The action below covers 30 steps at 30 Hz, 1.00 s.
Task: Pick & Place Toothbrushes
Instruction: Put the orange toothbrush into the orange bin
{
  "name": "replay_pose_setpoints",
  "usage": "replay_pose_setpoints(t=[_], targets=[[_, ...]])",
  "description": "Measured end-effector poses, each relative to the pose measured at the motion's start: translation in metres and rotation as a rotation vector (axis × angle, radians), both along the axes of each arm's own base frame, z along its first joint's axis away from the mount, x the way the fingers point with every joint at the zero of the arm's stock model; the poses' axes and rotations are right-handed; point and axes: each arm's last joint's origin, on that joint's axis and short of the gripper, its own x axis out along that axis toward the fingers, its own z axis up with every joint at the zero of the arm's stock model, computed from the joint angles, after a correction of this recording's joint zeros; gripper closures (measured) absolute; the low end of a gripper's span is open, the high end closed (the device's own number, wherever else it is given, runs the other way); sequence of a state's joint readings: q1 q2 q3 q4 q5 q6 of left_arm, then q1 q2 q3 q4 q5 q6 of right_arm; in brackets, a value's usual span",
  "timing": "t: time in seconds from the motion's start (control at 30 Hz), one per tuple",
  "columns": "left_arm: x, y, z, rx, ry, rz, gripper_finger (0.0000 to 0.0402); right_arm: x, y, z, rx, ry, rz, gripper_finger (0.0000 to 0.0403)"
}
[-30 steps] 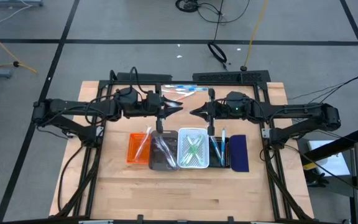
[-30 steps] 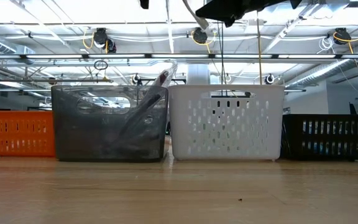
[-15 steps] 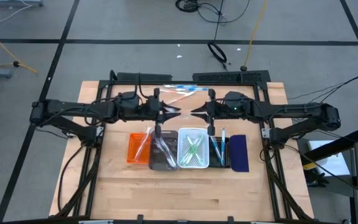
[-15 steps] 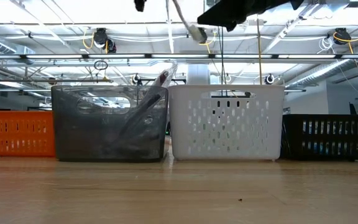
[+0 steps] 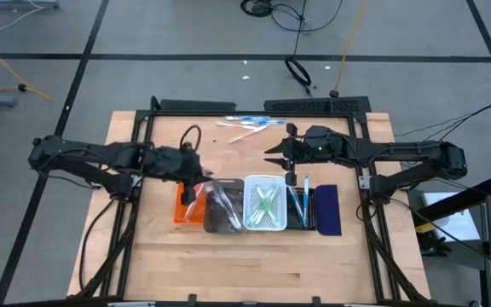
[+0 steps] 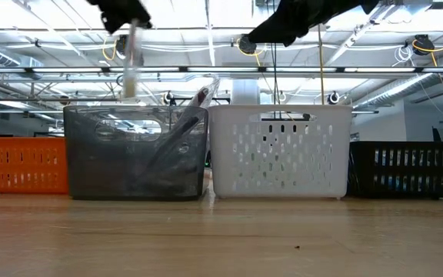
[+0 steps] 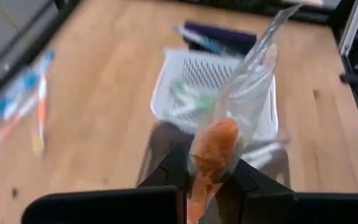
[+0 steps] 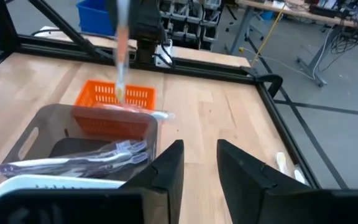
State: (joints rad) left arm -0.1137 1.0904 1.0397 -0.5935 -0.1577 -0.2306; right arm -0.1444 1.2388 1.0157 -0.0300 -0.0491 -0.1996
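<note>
High view: my left gripper [image 5: 190, 189] hangs over the orange tray [image 5: 183, 205] at nine o'clock of the row, left wrist view: clamping a wrapped toothbrush [image 7: 219, 140], right wrist view: my right gripper [image 8: 194, 163] parted, empty.

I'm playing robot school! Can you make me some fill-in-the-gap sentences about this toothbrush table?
1. The left gripper holds a wrapped ____ in shut jaws.
2. The tray with green toothbrushes is ____.
3. The orange tray sits beside the ____ tray.
4. The right gripper's jaws hold ____.

Missing words: toothbrush; white; grey; nothing
</note>
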Motion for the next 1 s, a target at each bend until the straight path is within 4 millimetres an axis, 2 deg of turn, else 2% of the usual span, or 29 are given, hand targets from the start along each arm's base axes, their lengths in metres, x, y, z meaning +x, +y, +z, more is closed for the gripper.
replay_pose_setpoints(t=[0.27,0.53,0.73,0.9,1.0], targets=[[-0.013,-0.013,-0.018,-0.117,0.189,0.142,0.0369,0.0,0.0,0.0,-0.002,-0.003,0.001,0.0321],[-0.019,-0.023,-0.044,-0.258,0.267,0.249,0.0369,0.0,0.0,0.0,-0.014,-0.001,0.005,0.0323],[-0.025,-0.023,-0.069,-0.345,0.353,0.333,0.0368,0.0,0.0,0.0,-0.021,-0.001,0.007,0.0324],[-0.028,-0.019,-0.081,-0.416,0.388,0.42,0.0368,0.0,0.0,0.0,-0.024,-0.001,0.008,0.0325],[-0.029,-0.016,-0.086,-0.429,0.395,0.469,0.0341,0.0,0.0,0.0,-0.024,-0.001,0.008,0.0325]])
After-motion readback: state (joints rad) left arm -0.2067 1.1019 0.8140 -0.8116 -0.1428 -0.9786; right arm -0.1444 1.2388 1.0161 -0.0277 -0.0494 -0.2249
